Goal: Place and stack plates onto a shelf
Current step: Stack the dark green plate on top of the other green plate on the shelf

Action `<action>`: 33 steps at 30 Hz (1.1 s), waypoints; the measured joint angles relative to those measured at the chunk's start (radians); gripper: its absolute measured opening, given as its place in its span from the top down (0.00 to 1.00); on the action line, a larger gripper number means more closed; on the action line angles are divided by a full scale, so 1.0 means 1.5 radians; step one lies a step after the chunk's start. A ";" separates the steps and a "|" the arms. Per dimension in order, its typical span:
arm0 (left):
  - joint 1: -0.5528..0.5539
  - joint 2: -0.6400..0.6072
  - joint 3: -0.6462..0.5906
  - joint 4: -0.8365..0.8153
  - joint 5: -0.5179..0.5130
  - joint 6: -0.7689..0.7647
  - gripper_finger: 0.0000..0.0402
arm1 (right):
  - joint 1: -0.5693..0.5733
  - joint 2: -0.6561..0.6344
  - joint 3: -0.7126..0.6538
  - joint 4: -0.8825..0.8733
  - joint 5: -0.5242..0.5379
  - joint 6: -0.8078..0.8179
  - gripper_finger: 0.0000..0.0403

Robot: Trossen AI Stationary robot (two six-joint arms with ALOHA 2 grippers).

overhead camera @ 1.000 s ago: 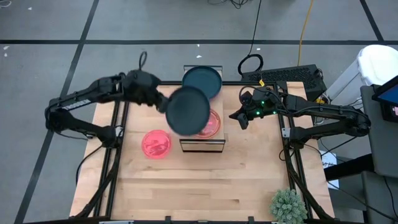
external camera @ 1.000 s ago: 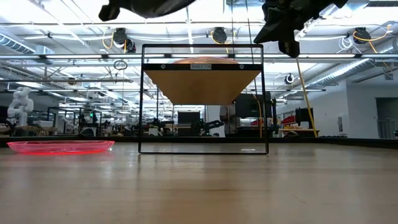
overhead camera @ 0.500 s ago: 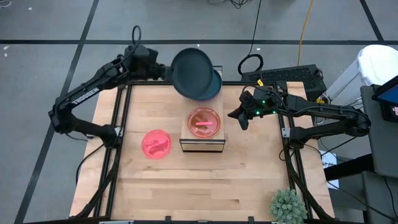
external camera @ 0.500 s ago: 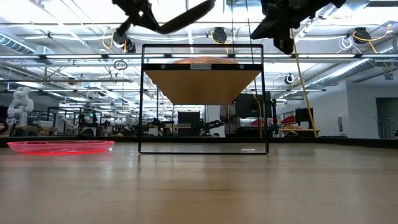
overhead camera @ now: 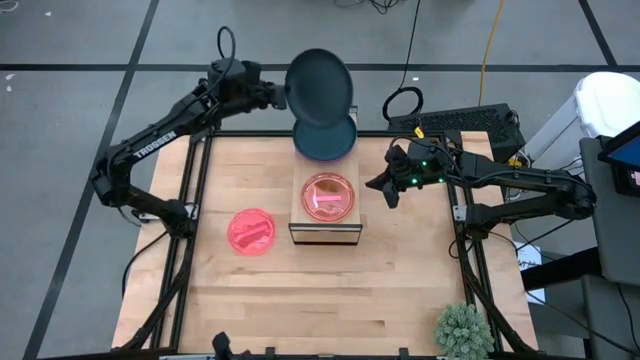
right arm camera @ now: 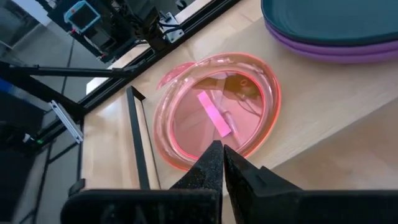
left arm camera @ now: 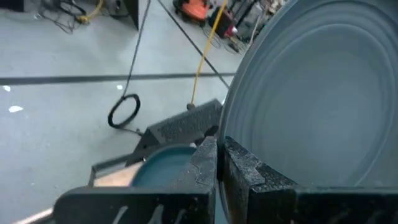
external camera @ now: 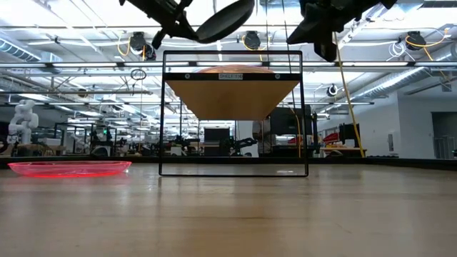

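A dark teal plate hangs tilted in the air beyond the table's far edge, with my left gripper shut on it. Below it, a stack of plates lies at the far edge, a teal one on top of purple ones. The shelf stands mid-table with a translucent pink plate lying flat on its wood top. A second pink plate lies on the table left of the shelf. My right gripper hovers shut and empty just right of the shelf. My left gripper pinches the dark plate's rim between its two fingers, at the plate's left edge. The fingers come almost level from the table's left. The plate is lifted clear and tilted, its far side raised, above the stack.
A small green plant stands at the table's near right corner. A keyboard and cables lie beyond the far right corner. The near half of the wooden tabletop is bare.
My left gripper has swung from above the shelf's left side toward the table's far edge, carrying the dark plate over the stack. The plate has tipped from nearly level to tilted. My right gripper has stayed in place.
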State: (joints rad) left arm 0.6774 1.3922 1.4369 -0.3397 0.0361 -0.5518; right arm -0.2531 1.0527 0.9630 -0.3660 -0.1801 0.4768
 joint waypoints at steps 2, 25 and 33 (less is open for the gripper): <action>0.005 0.001 0.014 -0.001 -0.011 0.001 0.98 | 0.000 0.000 0.000 0.001 0.001 -0.019 1.00; 0.032 0.264 0.337 -0.285 -0.015 0.182 0.98 | 0.000 0.000 0.000 0.012 0.036 -0.048 1.00; 0.027 0.289 0.337 -0.346 -0.010 0.209 0.98 | 0.000 0.000 0.000 0.012 0.055 -0.049 1.00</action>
State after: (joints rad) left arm 0.7174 1.8253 1.9419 -0.8584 0.0205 -0.2387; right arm -0.2531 1.0527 0.9630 -0.3482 -0.0983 0.4033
